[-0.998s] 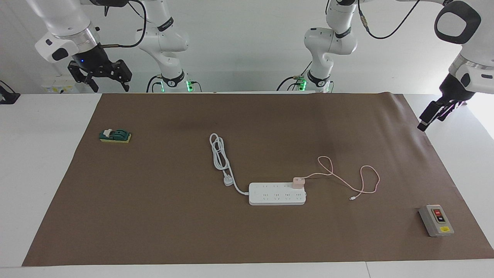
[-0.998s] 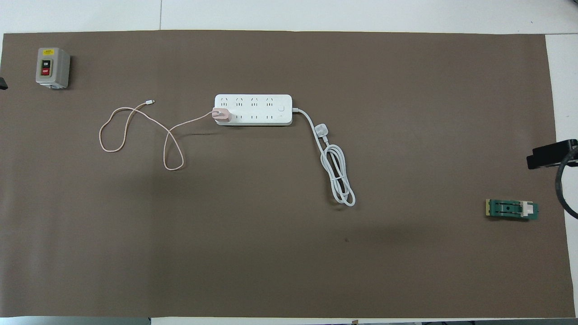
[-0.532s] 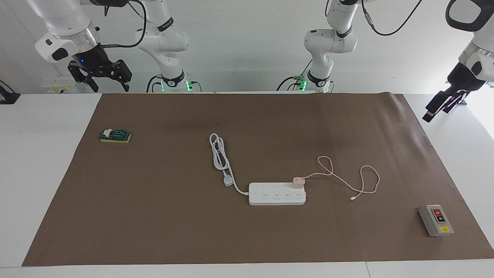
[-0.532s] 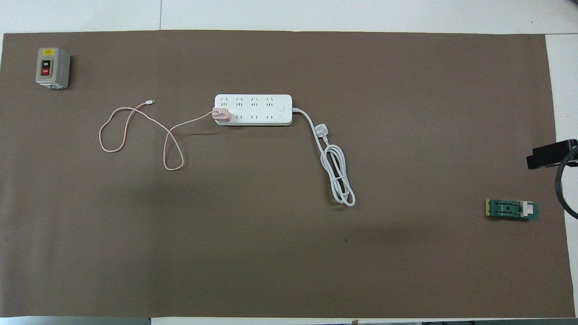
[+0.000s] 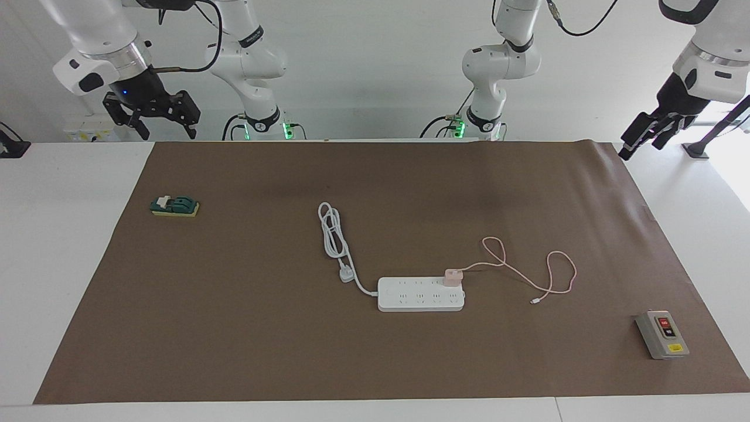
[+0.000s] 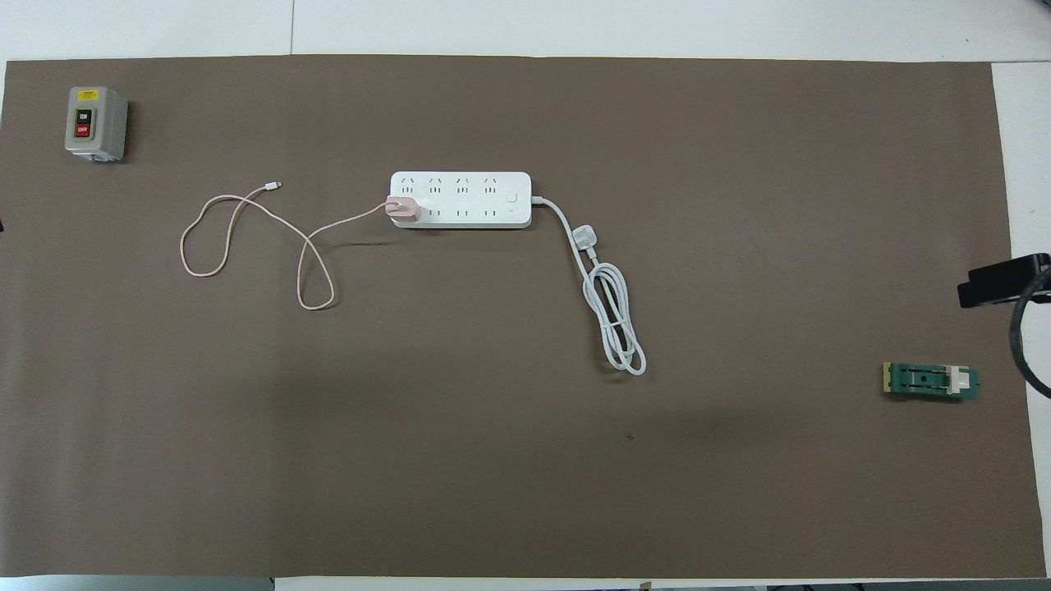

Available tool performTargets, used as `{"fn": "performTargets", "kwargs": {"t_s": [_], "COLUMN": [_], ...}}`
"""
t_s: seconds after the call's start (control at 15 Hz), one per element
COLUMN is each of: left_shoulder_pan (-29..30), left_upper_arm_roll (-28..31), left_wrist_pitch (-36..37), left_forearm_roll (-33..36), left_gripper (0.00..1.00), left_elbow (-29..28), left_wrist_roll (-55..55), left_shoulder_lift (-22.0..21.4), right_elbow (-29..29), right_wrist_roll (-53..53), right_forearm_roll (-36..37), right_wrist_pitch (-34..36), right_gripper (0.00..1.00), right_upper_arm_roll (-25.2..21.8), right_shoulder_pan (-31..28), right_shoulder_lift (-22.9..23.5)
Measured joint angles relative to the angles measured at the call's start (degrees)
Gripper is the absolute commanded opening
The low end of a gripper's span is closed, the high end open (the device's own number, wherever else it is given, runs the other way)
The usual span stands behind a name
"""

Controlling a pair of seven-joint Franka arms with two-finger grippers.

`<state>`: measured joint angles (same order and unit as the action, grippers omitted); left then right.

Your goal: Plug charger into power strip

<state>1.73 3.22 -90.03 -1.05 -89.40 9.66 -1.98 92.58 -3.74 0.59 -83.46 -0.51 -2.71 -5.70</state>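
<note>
Here charger (image 5: 453,276) sits well apart from left hand (image 5: 640,136).

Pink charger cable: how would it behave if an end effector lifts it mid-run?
Probably floppy: the pink charger cable lies in loose loops and would sag. Likely light, being thin. One end joins the charger seated in the power strip, so pulling may tug the strip.

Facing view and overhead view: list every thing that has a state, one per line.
charger: plugged into the power strip, cable loose on the mat.
power strip: flat, own white plug unplugged.
switch box: upright, untouched.
left hand: open, raised, empty.
right hand: open, raised, empty.
</note>
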Motion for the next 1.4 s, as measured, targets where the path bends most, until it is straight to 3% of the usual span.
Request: {"fn": "performTargets", "kwargs": {"t_s": [0.2, 0.73, 1.13, 1.4], "left_shoulder_pan": [-0.33, -1.62, -1.71, -1.37], "left_upper_arm_roll": [-1.15, -5.35, -5.94, -5.67], "left_wrist_pitch": [0.0, -5.81, -5.38, -2.6], "left_forearm_roll": [0.02, -0.01, -0.01, 0.0], "left_gripper": [1.0, 1.0, 1.0, 1.0], "left_elbow": [-5.41, -7.33, -7.34, -7.32], "left_wrist_roll": [-0.01, 2.98, -4.07, -14.47], "left_shoulder_lift": [-2.35, -0.48, -0.68, -1.2], "right_elbow": [0.0, 0.0, 0.0, 0.0], "right_wrist_roll": [0.0, 0.0, 0.0, 0.0], "right_forearm_roll": [0.0, 0.0, 0.0, 0.0], "right_wrist_pitch": [0.0, 0.0, 0.19, 0.25], "right_gripper": [1.0, 1.0, 1.0, 1.0], "right_upper_arm_roll": [0.0, -0.03, -0.19, -0.19], "right_shoulder_pan": [0.0, -0.22, -0.69, -0.69], "right_shoulder_lift": [0.0, 0.0, 0.0, 0.0]}}
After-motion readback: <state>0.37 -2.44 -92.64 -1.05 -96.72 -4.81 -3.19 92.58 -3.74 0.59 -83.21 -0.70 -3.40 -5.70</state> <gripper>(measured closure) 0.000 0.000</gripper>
